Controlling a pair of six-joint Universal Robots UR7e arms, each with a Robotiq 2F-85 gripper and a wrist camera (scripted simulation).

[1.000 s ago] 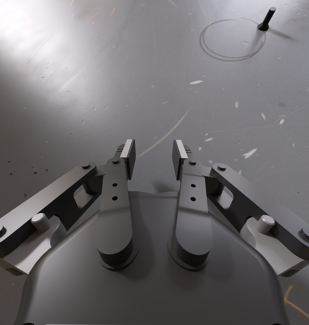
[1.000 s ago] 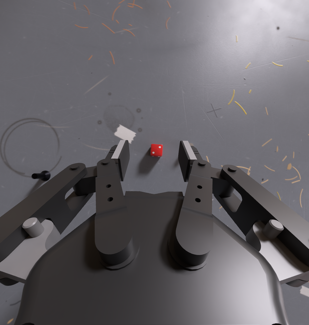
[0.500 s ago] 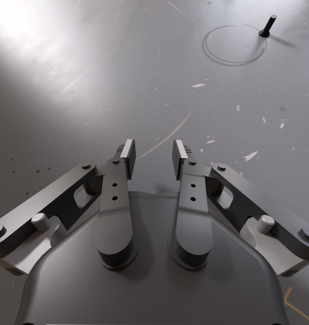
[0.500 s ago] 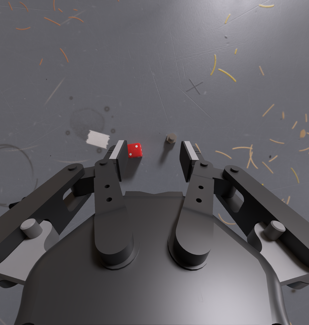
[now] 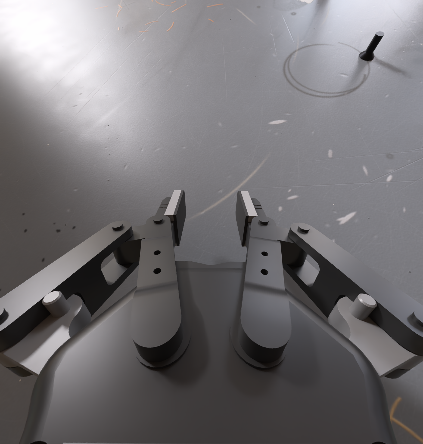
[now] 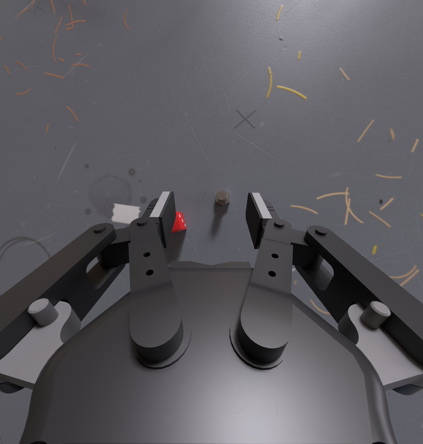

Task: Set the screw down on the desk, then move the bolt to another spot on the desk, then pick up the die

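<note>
In the left wrist view a black screw [image 5: 371,46] stands head-down on the grey desk [image 5: 157,120] at the far right, beside a drawn ring. My left gripper [image 5: 210,206] is open and empty, well short of it. In the right wrist view a small tan hex bolt [image 6: 222,198] stands on the desk [image 6: 205,96], seen between the fingers of my right gripper [image 6: 210,209], which is open and empty above it. A red die [image 6: 179,222] lies left of the bolt, partly hidden behind my left fingertip [image 6: 166,211].
A strip of white tape [image 6: 125,212] lies left of the die. Orange and yellow shavings [image 6: 289,91] are scattered over the desk. A pencilled cross [image 6: 245,119] is marked beyond the bolt. A drawn ring [image 5: 326,70] lies by the screw.
My right gripper has moved right from over the die to over the bolt; the die is now partly hidden behind its left finger. The left gripper has drifted slightly back, staying open.
</note>
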